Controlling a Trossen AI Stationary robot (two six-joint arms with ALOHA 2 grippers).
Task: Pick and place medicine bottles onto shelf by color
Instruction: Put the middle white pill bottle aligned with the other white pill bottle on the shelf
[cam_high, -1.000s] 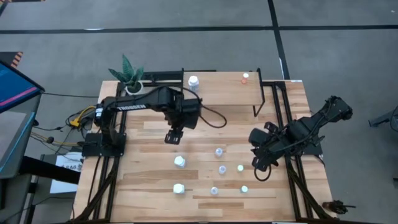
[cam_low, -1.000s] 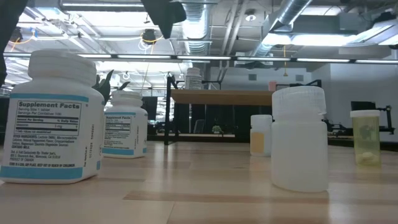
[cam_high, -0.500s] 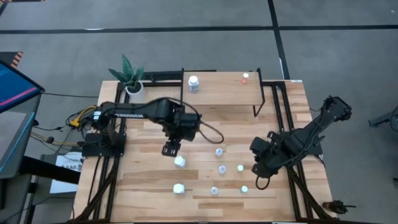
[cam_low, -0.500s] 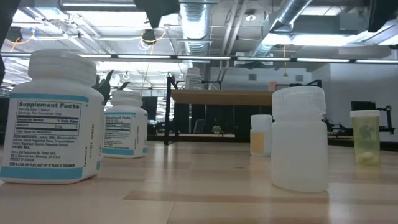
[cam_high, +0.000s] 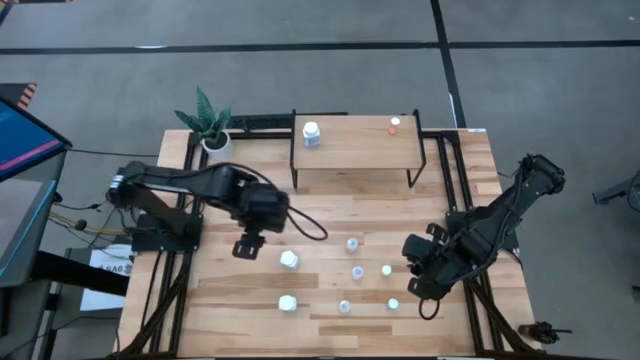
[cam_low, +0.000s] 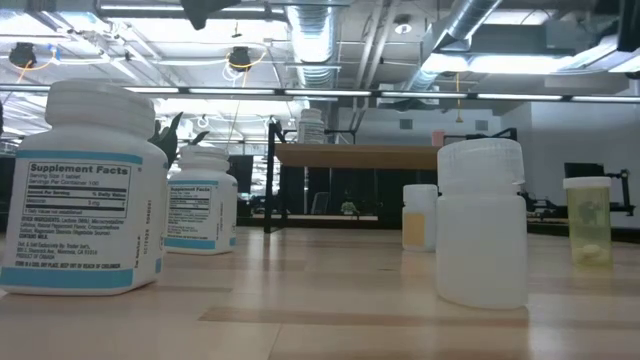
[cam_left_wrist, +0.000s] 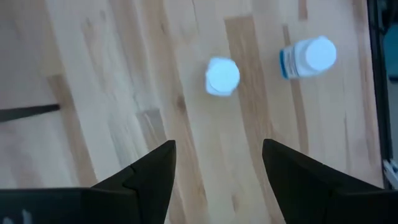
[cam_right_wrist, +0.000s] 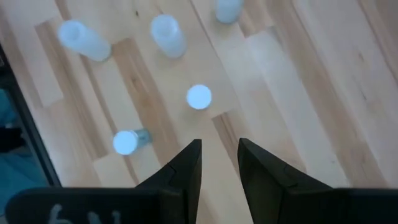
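Note:
My left gripper (cam_high: 246, 246) is open and empty above the table, left of a white bottle (cam_high: 289, 259). Its wrist view (cam_left_wrist: 219, 146) shows two white bottles (cam_left_wrist: 222, 76) (cam_left_wrist: 308, 56) standing on the planks ahead. My right gripper (cam_high: 418, 283) hangs a little open and empty at the right of the bottle group. Its wrist view (cam_right_wrist: 220, 144) shows a small-capped bottle (cam_right_wrist: 199, 97) just ahead and pale translucent bottles (cam_right_wrist: 168, 34) beyond. On the shelf (cam_high: 355, 150) stand a white bottle (cam_high: 311, 132) and a small red-orange one (cam_high: 394, 124) with a white cap.
A potted plant (cam_high: 208, 122) stands at the table's far left corner. A second white bottle (cam_high: 287, 303), translucent bottles (cam_high: 352, 244) (cam_high: 357, 271) and green-capped ones (cam_high: 386, 270) (cam_high: 392, 303) stand on the near middle of the table. Black frame rails run along both table sides.
My left gripper has gone from in front of the shelf toward the table's near edge and left, ending left of the white bottle. My right gripper has shifted a little toward the near edge. No bottle has moved.

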